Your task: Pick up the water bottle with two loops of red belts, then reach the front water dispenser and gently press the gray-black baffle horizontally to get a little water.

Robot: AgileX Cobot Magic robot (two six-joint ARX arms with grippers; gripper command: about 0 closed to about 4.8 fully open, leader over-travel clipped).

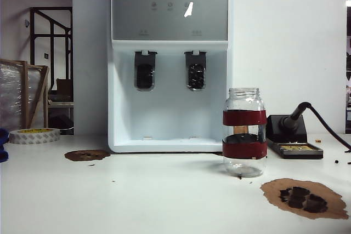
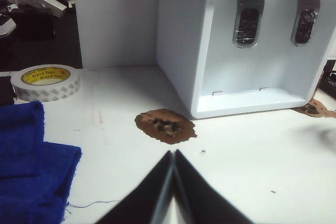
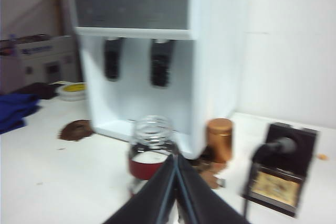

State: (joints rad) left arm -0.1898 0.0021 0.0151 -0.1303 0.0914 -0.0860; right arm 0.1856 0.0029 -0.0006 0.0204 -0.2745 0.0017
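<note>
While both jaws sit pressed shut and empty, left gripper (image 2: 172,153), right gripper (image 3: 176,157), clear glass water bottle (image 1: 244,132), red-banded, upright.

"AUX" is printed at the top of the water dispenser's (image 1: 169,58) gray upper panel. "Brand Tape" can be read inside the tape roll (image 2: 46,83), near the table's left edge.

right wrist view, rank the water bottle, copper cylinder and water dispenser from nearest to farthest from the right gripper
Right gripper, jaws shut:
1. Water bottle, just beyond the tips, on the table.
2. Copper cylinder, behind the bottle, beside the dispenser's corner.
3. Water dispenser, at the back by the wall; only slightly farther than the cylinder.
</note>
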